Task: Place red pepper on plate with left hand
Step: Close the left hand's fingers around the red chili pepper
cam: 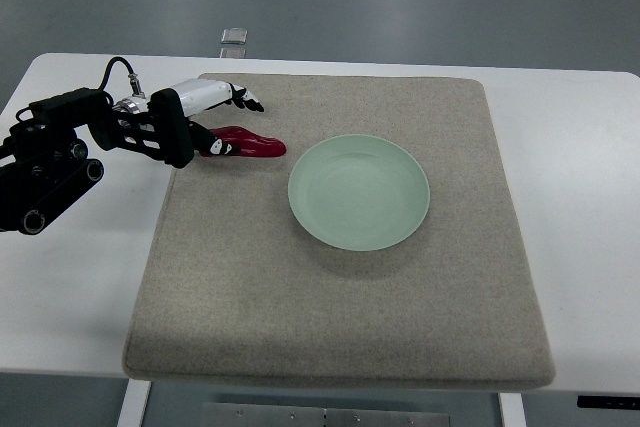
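Note:
A dark red pepper [250, 143] lies on the grey mat [340, 327], left of a pale green plate [305, 209] that holds nothing. My left hand [228, 123] reaches in from the left and sits at the pepper's left end. Its white upper fingers [244, 99] stretch out above the pepper, apart from it, while the black lower fingertips [213, 146] touch the pepper's stem end. The hand is spread, not closed around the pepper. About a finger's width or two of mat separates the pepper's tip from the plate's rim. The right arm is out of view.
The mat covers most of a white table [580, 197]. A small clear block [234, 37] sits at the table's far edge. My left arm's black forearm and cables [60, 152] hang over the table's left side.

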You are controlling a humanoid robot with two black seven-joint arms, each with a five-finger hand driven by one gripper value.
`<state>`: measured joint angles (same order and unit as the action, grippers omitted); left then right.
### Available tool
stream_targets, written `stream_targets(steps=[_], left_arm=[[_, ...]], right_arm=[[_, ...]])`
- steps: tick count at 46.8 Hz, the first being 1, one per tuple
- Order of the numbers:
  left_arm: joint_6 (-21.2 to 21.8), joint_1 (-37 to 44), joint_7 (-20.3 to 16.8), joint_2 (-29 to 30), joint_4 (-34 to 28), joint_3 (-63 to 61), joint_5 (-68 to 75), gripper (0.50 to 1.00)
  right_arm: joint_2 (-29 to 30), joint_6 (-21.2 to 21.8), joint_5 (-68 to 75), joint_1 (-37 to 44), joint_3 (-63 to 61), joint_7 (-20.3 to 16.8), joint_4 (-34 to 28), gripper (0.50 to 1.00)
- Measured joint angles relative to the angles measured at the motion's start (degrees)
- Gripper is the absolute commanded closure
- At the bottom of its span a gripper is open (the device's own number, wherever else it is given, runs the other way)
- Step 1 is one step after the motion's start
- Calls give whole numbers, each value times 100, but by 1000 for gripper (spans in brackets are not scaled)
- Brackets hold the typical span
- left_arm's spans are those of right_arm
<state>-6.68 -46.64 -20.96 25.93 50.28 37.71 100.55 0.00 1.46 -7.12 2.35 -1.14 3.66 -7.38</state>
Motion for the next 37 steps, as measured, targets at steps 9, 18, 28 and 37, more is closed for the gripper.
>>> stream_targets(steps=[9,18,28,37], left_arm=[[2,5,-115,8,-1,-110,72,712],[150,-3,-198,53,-1,-242,160,714],[310,-11,-199,55,-44,-316,261,731],[342,-7,-199,58,-62,-317,263,754]], right_arm=[[0,-1,0,0,0,1,0,572],[0,-2,0,1,0,2,0,572],[0,-2,0,-1,0,2,0,572],[0,-2,0,-2,0,2,0,572]])
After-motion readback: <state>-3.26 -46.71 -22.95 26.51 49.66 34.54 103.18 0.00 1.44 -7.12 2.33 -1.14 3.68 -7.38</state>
